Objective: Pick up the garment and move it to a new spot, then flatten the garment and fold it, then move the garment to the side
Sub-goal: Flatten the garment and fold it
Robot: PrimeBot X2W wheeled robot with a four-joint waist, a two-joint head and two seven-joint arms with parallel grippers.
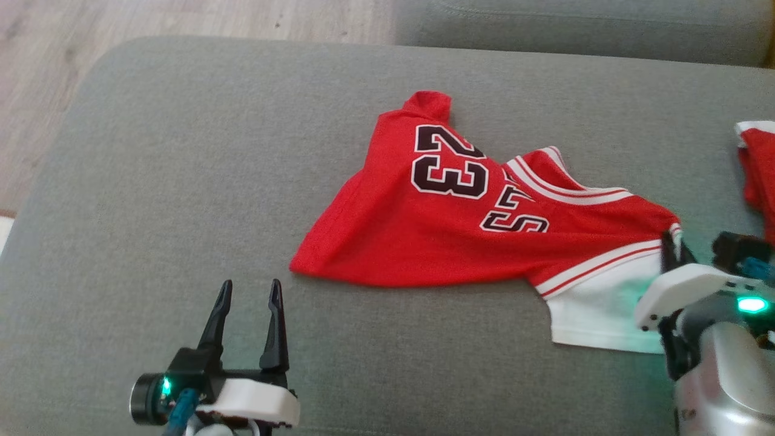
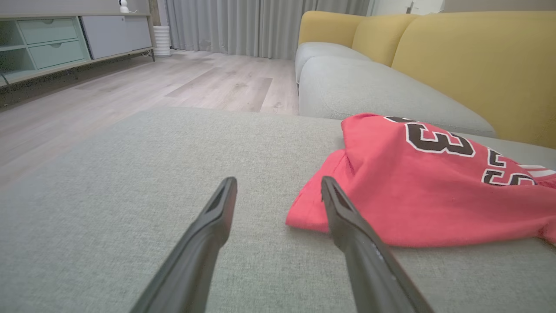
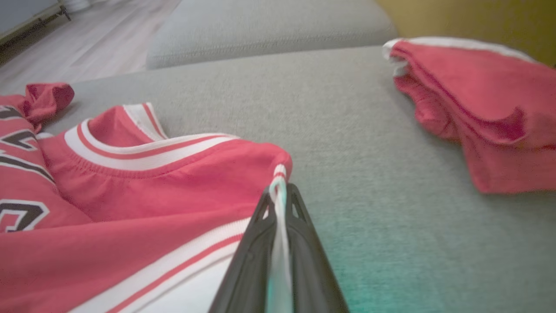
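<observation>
Two fingers of the right gripper point(image 3: 280, 191) were clamped on a thin striped edge of the jersey point(image 1: 436, 230), near the right edge of the cushion point(image 1: 181, 181). That pinch looked slim: only the trim sat between the jaws, so a quick lift could let the fabric slide out or drag the bunched cloth into a worse heap. A second red garment point(image 1: 757, 175) lay close by at the right edge and could be snagged. The left gripper point(image 1: 251, 283) stood spread wide and empty near the front edge, close to the jersey's hem corner. The jersey lay crumpled mid-cushion, red with white-striped trim, a dark 23 and one white flap.
</observation>
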